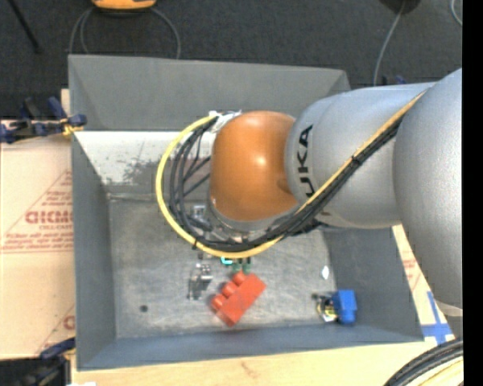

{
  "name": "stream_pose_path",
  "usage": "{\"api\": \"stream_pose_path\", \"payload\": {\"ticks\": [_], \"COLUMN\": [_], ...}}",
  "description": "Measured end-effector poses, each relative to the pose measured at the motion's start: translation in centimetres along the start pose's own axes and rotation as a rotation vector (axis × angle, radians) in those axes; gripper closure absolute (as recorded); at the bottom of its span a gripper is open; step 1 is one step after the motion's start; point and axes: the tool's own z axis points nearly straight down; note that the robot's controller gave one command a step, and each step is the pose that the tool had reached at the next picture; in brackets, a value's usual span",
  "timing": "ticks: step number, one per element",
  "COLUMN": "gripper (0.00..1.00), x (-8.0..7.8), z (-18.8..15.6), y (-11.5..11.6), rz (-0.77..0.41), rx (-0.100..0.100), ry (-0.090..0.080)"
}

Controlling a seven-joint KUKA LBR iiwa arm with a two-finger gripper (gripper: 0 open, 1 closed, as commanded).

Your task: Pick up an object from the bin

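Note:
My gripper (200, 283) pokes out from under the orange wrist cover, low over the bin floor near the front middle. Just to its right lies a red ridged plastic block (237, 298), tilted, with a small green piece (241, 272) at its upper edge. The block lies beside the gripper, and I cannot tell whether they touch. A small blue object with a yellow and black end (340, 306) rests near the front right corner, well apart from the gripper.
The orange cover and its loop of cables hide the middle of the bin. The arm comes in from the right over the bin's right wall. Bare grey floor shows at the front left.

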Motion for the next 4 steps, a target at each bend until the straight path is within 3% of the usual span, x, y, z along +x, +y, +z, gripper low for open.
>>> {"api": "stream_pose_path", "payload": {"ticks": [1, 2, 3, 4], "gripper": [0.0, 0.0, 0.0, 0.0], "x": [-0.1, 4.3, 2.5, 2.9], "z": [7.0, 6.1, 6.1, 8.9], "y": [-7.5, -8.5, -12.2, -8.9], "rz": [-0.377, -0.947, -1.122, -1.294], "rx": [0.002, 0.004, 0.006, 0.007], "ry": [-0.014, -0.003, -0.007, -0.01]}}
